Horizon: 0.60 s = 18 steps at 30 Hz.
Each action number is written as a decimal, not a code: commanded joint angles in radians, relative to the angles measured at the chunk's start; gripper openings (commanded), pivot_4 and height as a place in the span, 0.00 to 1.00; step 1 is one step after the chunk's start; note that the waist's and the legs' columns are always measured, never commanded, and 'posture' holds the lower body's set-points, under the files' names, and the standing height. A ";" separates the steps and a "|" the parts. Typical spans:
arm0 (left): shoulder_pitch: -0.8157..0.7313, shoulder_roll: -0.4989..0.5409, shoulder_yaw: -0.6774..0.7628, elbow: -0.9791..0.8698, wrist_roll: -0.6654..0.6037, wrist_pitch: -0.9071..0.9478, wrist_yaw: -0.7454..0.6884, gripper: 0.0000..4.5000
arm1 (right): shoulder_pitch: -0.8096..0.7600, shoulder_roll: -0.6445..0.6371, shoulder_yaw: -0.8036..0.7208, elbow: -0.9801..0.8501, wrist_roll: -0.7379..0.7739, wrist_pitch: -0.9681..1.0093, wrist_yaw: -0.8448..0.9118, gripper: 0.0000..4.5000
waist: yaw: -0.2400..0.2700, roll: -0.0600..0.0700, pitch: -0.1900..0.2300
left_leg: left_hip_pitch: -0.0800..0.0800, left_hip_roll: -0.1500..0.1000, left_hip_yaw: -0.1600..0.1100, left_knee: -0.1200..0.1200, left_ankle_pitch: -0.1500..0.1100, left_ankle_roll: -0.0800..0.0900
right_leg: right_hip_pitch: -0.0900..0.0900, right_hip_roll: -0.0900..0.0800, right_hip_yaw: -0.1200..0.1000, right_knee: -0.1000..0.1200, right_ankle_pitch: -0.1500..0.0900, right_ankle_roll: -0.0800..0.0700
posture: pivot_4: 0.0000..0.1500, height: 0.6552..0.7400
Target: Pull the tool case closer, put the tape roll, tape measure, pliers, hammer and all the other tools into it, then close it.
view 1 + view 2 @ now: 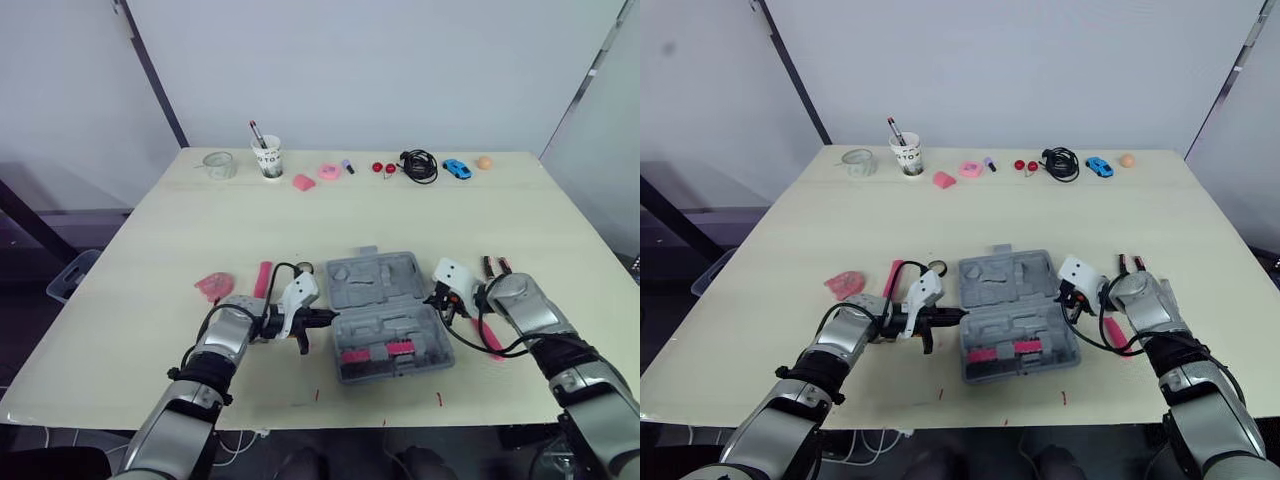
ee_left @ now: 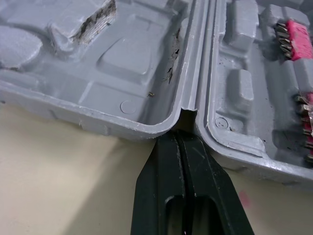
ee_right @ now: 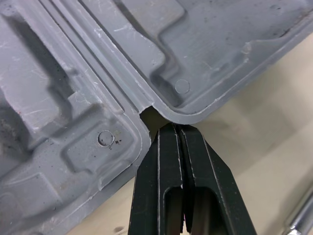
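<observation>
Grey tool case (image 1: 388, 312) lies open — left gripper (image 2: 179, 139) and right gripper (image 3: 177, 128) clenched at its hinge.

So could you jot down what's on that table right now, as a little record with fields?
Case: grey tool case, lying open, mid-table near the robot
Inside: pink bits in the near half
Left gripper: fingers shut, tip at the case's left hinge notch
Right gripper: fingers shut, tip at the right hinge notch
Left of case: pink-handled tool, reddish object
Right of case: red-handled tool
Far edge: paper cup, black cable, blue toy car
</observation>
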 commanded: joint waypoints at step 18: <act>0.145 0.120 -0.084 -0.267 0.010 0.135 -0.175 0.00 | 0.247 -0.039 0.020 -0.539 0.108 0.345 0.066 0.01 | -0.001 0.000 0.000 | 0.000 0.001 -0.001 -0.001 0.000 0.000 | 0.000 0.003 0.000 0.000 0.000 -0.001 | 1.00 1.00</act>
